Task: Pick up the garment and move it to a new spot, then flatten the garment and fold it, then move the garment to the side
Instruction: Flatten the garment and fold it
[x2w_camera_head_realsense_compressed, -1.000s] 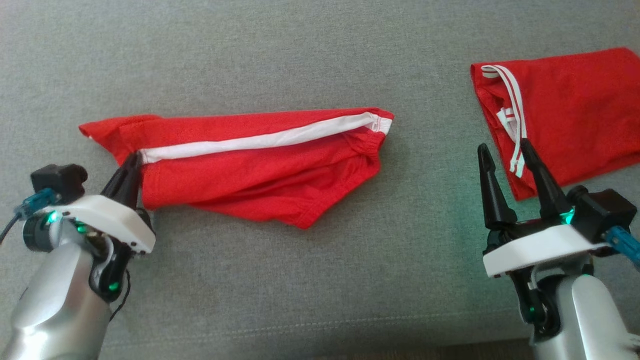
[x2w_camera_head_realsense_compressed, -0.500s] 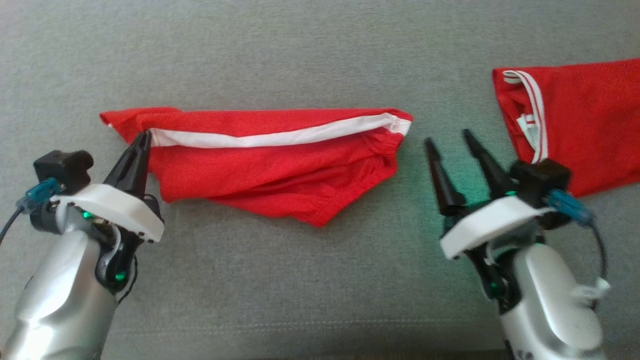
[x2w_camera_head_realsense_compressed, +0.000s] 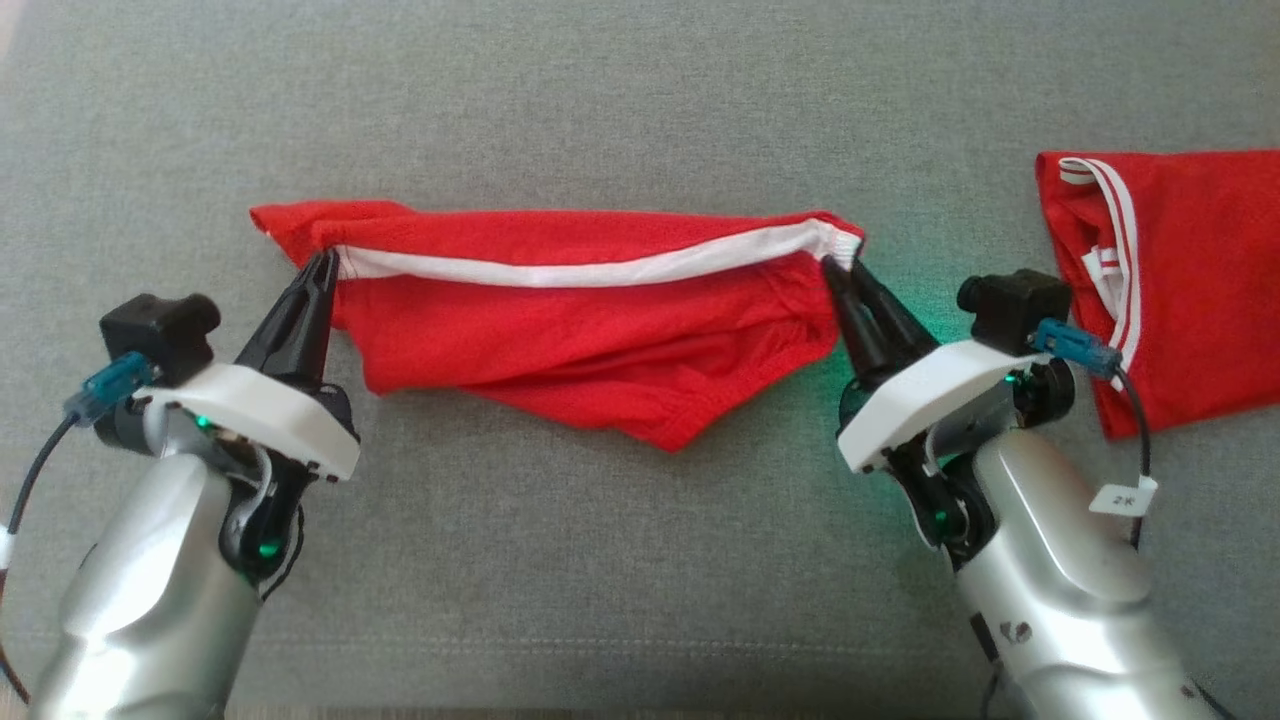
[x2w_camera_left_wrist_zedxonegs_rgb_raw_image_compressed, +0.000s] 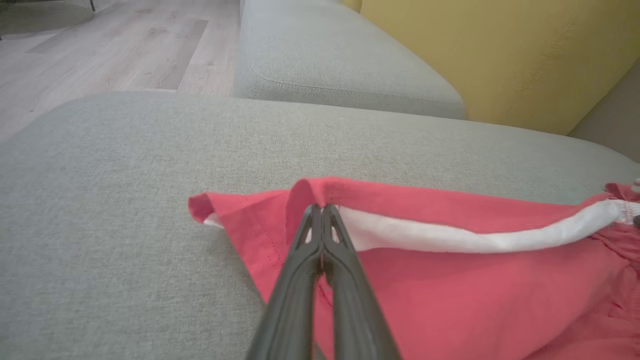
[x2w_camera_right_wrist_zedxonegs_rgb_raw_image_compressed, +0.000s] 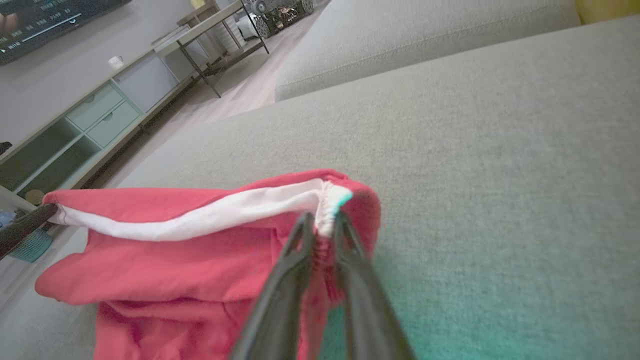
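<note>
The garment (x2w_camera_head_realsense_compressed: 580, 320) is a pair of red shorts with a white side stripe, stretched across the grey sofa seat (x2w_camera_head_realsense_compressed: 640, 100). My left gripper (x2w_camera_head_realsense_compressed: 322, 260) is shut on its left end, where the stripe starts; in the left wrist view the fingers (x2w_camera_left_wrist_zedxonegs_rgb_raw_image_compressed: 322, 210) pinch a red fold of the garment (x2w_camera_left_wrist_zedxonegs_rgb_raw_image_compressed: 450, 280). My right gripper (x2w_camera_head_realsense_compressed: 840, 268) is at the right end by the gathered waistband. In the right wrist view its fingers (x2w_camera_right_wrist_zedxonegs_rgb_raw_image_compressed: 322, 220) hold red and white cloth of the garment (x2w_camera_right_wrist_zedxonegs_rgb_raw_image_compressed: 200, 260) in the narrow gap between them.
A second red garment (x2w_camera_head_realsense_compressed: 1190, 280) with white trim lies flat at the right edge of the seat. A yellow back cushion (x2w_camera_left_wrist_zedxonegs_rgb_raw_image_compressed: 500, 50) rises behind another grey seat cushion. Wooden floor (x2w_camera_left_wrist_zedxonegs_rgb_raw_image_compressed: 100, 50) and a low cabinet (x2w_camera_right_wrist_zedxonegs_rgb_raw_image_compressed: 100, 110) lie beyond the sofa.
My right gripper swung left from beside the second red garment to the shorts' waistband end and closed on it. The head camera shifted, sliding the scene rightward. The left grip held.
</note>
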